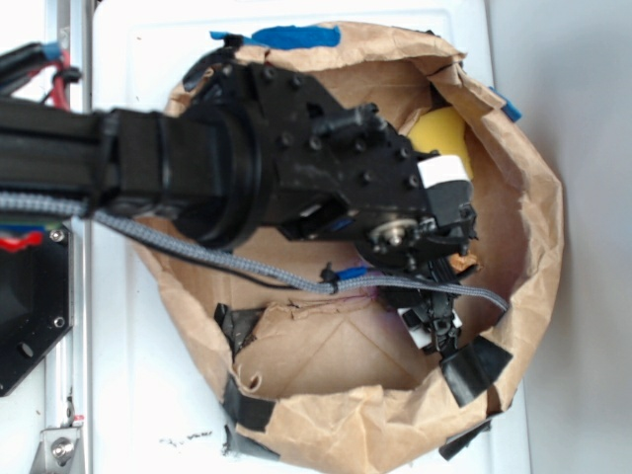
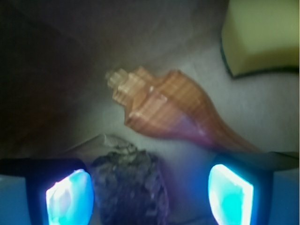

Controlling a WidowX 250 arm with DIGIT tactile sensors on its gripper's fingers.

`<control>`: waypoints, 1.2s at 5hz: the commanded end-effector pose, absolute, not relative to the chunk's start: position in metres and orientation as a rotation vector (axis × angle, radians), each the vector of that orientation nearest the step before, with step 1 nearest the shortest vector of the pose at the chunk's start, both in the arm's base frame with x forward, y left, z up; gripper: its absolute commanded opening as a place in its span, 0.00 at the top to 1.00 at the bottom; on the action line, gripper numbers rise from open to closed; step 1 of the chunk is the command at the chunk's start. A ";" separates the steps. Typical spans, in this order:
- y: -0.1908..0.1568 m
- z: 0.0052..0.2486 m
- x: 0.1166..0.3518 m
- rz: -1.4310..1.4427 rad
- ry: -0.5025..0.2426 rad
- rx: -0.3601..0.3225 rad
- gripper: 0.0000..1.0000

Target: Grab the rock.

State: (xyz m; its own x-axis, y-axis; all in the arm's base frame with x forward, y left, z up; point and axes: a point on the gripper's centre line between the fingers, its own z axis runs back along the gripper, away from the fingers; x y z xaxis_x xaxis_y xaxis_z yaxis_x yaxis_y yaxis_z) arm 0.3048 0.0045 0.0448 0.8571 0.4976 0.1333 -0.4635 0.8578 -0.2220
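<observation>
The rock (image 2: 129,187), a lumpy dark grey-brown stone, lies at the bottom of the wrist view between my two fingers. It sits right next to the left pad (image 2: 69,197), and a clear gap separates it from the right pad (image 2: 230,194). My gripper (image 2: 150,196) is open around it. In the exterior view the black arm reaches down into the brown paper nest (image 1: 533,227), with the gripper (image 1: 431,321) low inside, and the rock is hidden beneath it.
An orange-brown striped spiral seashell (image 2: 164,110) lies just beyond the rock. A yellow sponge (image 2: 262,37) (image 1: 441,133) rests at the far side. The crumpled paper walls, patched with black tape (image 1: 474,367), ring the floor closely.
</observation>
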 end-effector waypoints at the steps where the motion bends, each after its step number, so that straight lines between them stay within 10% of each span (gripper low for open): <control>1: 0.000 0.065 0.307 0.479 -0.226 -0.213 0.00; 5: -0.009 0.044 0.319 0.468 -0.224 -0.204 0.00; 6: -0.007 0.044 0.316 0.466 -0.238 -0.192 1.00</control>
